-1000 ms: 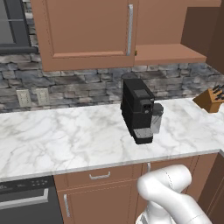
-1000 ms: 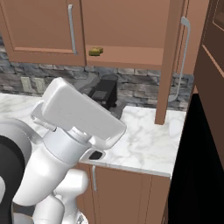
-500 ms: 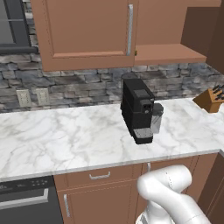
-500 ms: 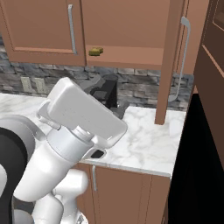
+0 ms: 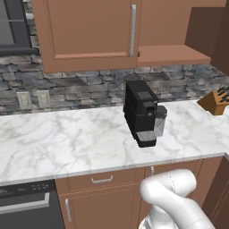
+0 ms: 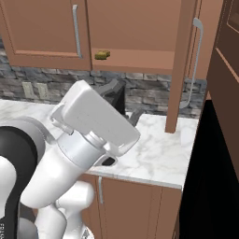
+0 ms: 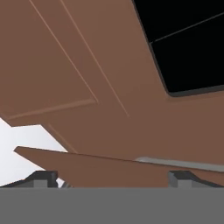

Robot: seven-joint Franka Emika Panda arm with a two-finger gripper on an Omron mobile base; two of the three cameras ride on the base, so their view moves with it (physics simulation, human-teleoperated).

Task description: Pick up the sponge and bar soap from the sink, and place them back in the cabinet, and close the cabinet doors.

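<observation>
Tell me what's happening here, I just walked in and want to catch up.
A white robot arm faces a kitchen counter that holds a black coffee machine. Its gripper is open and empty, pointed up close at a brown cabinet door. One wall cabinet door stands open, and the sponge already lies on the cabinet floor. The door is not yet closed.

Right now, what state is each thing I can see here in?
cabinet doors: one swung open, edge-on; the other shut.
sponge: lying on the cabinet floor, near the front edge.
tool: open, empty, close to brown wood panels.
coffee machine: upright on the counter.
</observation>
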